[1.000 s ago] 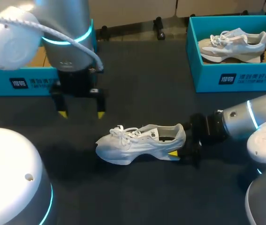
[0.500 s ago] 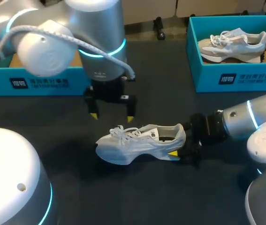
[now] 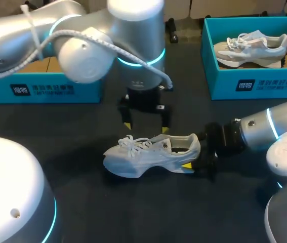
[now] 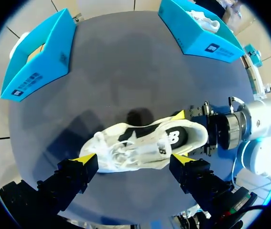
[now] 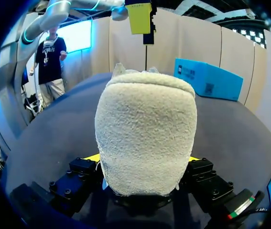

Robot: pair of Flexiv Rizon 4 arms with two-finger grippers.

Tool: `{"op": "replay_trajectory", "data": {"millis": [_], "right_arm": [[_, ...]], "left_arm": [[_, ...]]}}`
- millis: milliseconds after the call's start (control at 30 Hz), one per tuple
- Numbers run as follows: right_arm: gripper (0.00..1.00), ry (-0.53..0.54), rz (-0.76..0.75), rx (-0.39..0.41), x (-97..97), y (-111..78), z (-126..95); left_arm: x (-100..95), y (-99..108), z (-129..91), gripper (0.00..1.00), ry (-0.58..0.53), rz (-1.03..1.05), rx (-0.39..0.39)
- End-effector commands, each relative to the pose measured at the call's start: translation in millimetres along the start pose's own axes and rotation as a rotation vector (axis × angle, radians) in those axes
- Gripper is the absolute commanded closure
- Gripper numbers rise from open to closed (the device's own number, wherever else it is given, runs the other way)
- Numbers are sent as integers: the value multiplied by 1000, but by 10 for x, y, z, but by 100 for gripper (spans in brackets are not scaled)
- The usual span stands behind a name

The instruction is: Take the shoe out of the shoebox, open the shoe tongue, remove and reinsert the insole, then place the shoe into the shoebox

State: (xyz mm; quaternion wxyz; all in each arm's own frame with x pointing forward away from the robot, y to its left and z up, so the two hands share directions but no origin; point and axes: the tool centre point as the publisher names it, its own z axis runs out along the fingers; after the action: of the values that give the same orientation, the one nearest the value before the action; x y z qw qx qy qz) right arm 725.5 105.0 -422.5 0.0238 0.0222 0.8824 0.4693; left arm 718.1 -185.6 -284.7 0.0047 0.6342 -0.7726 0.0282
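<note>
My silver left arm (image 3: 57,30) stretches in from ten o'clock, its wrist pointing straight down. Its black, yellow-tipped left gripper (image 3: 146,126) hangs with its fingers spread wide. My silver right arm (image 3: 264,134) lies low from four o'clock, aimed toward nine. Its right gripper (image 3: 196,152) clamps the heel of the white lace-up sneaker (image 3: 143,154) from both sides.

Dark desk (image 3: 148,212), seen from above and behind the robot. A white shoe (image 3: 148,154) rests near the middle of the surface, opening and laces upward, toe toward the robot's left and heel toward its right. Two open blue boxes stand along the far edge: the left shoebox (image 3: 42,90) toward the far left corner and the right shoebox (image 3: 257,83) toward the far right corner. Both are well apart from the shoe and from each other.
</note>
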Motion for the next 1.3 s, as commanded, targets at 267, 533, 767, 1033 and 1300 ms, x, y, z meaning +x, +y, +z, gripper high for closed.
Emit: {"op": "replay_trajectory", "data": {"millis": [267,533,767,1033,1300], "right_arm": [[100,-1,0,5,-42,-49,24],[100,-1,0,5,-42,-49,24],[100,-1,0,5,-42,-49,24],[100,-1,0,5,-42,-49,24],[100,-1,0,5,-42,-49,24]], "left_arm": [[294,-65,339,0,-63,40,15],[364,-152,477,0,-87,75,5],[369,-159,574,0,-102,90,-7],[327,-154,709,0,-130,92,-23],[225,-101,811,0,-164,89,-27]]}}
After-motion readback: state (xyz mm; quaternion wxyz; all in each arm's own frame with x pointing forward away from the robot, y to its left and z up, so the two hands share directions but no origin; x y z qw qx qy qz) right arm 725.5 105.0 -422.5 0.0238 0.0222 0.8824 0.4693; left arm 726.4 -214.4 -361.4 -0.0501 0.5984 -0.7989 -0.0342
